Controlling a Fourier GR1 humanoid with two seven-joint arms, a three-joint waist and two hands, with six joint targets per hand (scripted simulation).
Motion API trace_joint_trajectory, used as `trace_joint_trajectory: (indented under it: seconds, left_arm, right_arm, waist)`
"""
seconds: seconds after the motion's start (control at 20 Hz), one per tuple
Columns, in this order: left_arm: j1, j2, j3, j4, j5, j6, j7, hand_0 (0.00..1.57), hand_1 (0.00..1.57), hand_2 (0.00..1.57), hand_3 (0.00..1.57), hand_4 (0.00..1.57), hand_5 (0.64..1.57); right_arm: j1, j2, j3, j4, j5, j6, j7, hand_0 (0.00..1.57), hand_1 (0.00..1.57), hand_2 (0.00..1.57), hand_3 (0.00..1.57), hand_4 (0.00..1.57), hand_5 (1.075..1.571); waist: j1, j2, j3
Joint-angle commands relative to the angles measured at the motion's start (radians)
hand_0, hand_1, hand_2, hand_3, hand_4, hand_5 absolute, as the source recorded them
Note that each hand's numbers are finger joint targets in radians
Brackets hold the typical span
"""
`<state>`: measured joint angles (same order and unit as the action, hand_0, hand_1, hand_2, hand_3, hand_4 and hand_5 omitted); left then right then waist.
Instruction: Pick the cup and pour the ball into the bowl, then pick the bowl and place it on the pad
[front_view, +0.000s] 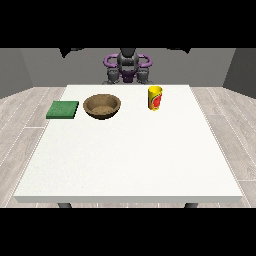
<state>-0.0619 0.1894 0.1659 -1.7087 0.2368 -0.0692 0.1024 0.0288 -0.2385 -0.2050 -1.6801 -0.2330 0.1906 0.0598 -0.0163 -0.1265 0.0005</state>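
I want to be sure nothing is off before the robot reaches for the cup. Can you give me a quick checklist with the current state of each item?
1. Cup upright on the table: ok.
2. Ball inside the cup: cannot tell, its inside is hidden.
3. Bowl upright, opening up, apart from the cup: ok.
4. Green pad flat beside the bowl, nothing on it: ok.
5. Hands in position: cannot tell, neither shows over the table.

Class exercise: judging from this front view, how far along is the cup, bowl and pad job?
Done: nothing visible. The yellow cup stands upright on the white table, the brown bowl sits apart from the green pad. In hand: nothing; no hand is near them. Left: lifting the cup, pouring, moving the bowl onto the pad.
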Motion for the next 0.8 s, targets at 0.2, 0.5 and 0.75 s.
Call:
trace_joint_trajectory:
  seconds: [0.2,0.5,0.75]
  left_arm:
    - [-0.104,0.001,0.055,0.105,-0.024,-0.002,-0.163,0.0,0.0,0.0,0.0,0.0,1.536]
    - [-0.108,-0.02,0.076,0.325,-0.088,-0.025,-0.432,0.0,0.0,0.0,0.0,0.0,1.525]
    - [-0.127,-0.132,-0.006,0.445,-0.195,0.067,-0.58,0.0,0.0,0.0,0.0,0.0,1.519]
  right_arm:
    - [-0.059,-0.009,-0.028,0.075,-0.004,0.069,-0.121,0.0,0.0,0.0,0.0,0.0,1.57]
    - [-0.078,0.031,0.004,0.037,0.012,0.062,-0.152,0.0,0.0,0.0,0.0,0.0,1.571]
    - [-0.148,0.048,0.008,0.077,0.05,0.017,-0.178,0.0,0.0,0.0,0.0,0.0,1.571]
  waist:
    - [-0.024,0.164,-0.0004]
    - [-0.086,0.239,-0.0012]
    - [-0.076,0.281,-0.001]
